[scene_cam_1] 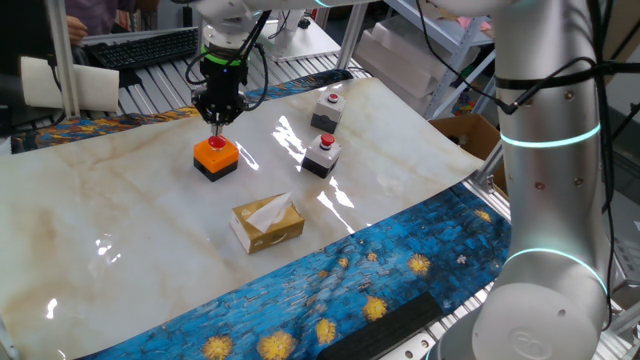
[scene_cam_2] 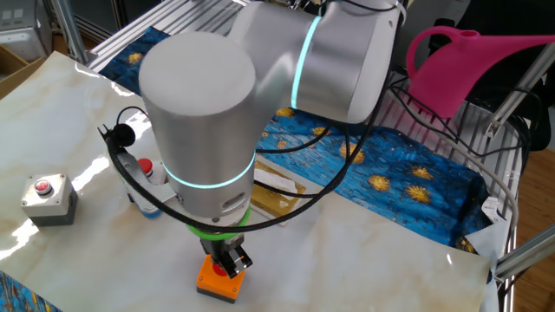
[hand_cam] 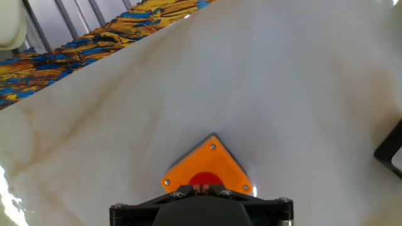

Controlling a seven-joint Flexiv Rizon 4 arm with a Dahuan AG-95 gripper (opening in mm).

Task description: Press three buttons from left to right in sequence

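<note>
The orange-topped button [scene_cam_1: 215,157] on its black base stands left of the other two on the marble sheet. My gripper [scene_cam_1: 218,120] hangs straight above its red cap, very close; I cannot tell if it touches. In the hand view the orange top [hand_cam: 213,160] and red cap [hand_cam: 202,181] sit just under my gripper [hand_cam: 201,188], whose fingertips are together. A grey-white button [scene_cam_1: 322,155] stands to the right, and a second grey-white one [scene_cam_1: 328,110] behind it. In the other fixed view the orange button [scene_cam_2: 218,279] is under my gripper [scene_cam_2: 228,260], one grey button [scene_cam_2: 48,198] is far left, and the other [scene_cam_2: 146,169] is partly hidden by the arm.
A tan tissue box [scene_cam_1: 267,222] lies in front of the buttons, near the blue patterned cloth [scene_cam_1: 400,270]. The robot's base column [scene_cam_1: 545,200] stands at the right. A dark corner of a button base [hand_cam: 392,150] shows at the hand view's right edge.
</note>
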